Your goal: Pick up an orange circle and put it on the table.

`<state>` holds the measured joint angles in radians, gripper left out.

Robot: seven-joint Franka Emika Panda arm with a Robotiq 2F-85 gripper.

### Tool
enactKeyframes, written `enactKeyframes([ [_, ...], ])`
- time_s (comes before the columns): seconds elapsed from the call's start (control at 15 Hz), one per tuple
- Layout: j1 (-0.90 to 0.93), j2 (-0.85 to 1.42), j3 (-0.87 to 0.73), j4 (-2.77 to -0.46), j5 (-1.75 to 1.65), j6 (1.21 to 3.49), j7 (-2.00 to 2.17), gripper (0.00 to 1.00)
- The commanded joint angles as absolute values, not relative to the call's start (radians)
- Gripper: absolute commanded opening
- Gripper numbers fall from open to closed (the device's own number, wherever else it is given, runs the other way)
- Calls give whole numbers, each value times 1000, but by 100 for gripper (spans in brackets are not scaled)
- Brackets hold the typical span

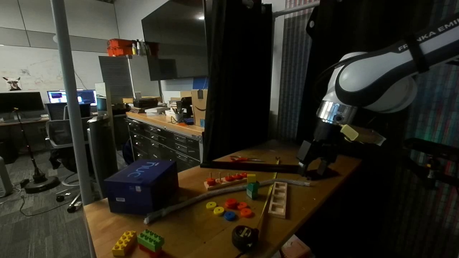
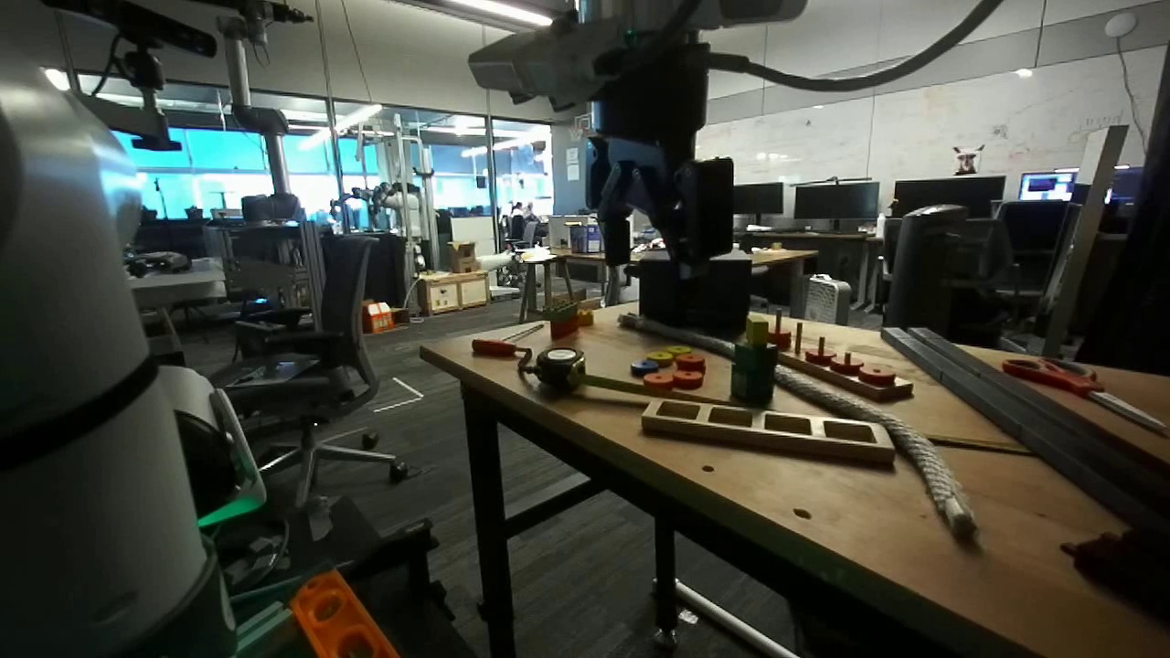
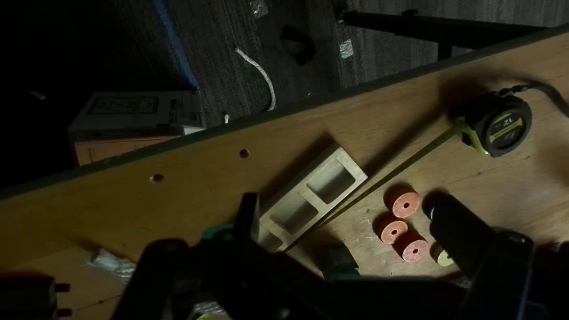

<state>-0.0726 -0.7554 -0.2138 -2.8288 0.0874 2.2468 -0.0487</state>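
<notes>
Fingers (image 3: 462, 229) empty, orange discs (image 3: 406, 205) loose on the worktop (image 1: 200, 233)

Fingers are released, wide apart, nothing between them. Both exterior views show them hanging clear of the discs, so I read this as approach, no pick yet. Wide gap presumably leaves room to straddle a rim

Orange discs lie flat beside yellow discs (image 1: 218, 211) and a blue disc (image 1: 230, 215), with the tape blade (image 3: 413, 160) running between them and the tray (image 2: 768, 440). Flat side down means no rolling; crowding means little space for a finger between neighbours, so an outer one looks easiest. Pegged discs (image 1: 211, 181), reddish, sit on the peg rack (image 2: 888, 392), pegs through their holes to stop sliding. Loose ones are already on the worktop, so the task may want a pegged one; can't tell

Materials: discs thick, round, matte, centre hole, likely painted wood. Tray pale bare wood, square pockets. Rope (image 2: 923, 457) braided, fibrous, probably limp. Tape blade thin, probably springy, could shift if nudged. Green block (image 1: 252, 190) stands upright near the discs, yellow cube (image 1: 251, 178) on top; brushing it could topple the pair
</notes>
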Motion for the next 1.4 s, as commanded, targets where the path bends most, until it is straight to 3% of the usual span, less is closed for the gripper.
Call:
enactKeyframes([
  [0.0,-89,-753,-197,-2827,102,2242,-60,100],
  [0.6,-67,-501,-53,-2597,-8,2203,-21,100],
  [1.33,21,-92,90,-2028,-338,1896,-156,100],
])
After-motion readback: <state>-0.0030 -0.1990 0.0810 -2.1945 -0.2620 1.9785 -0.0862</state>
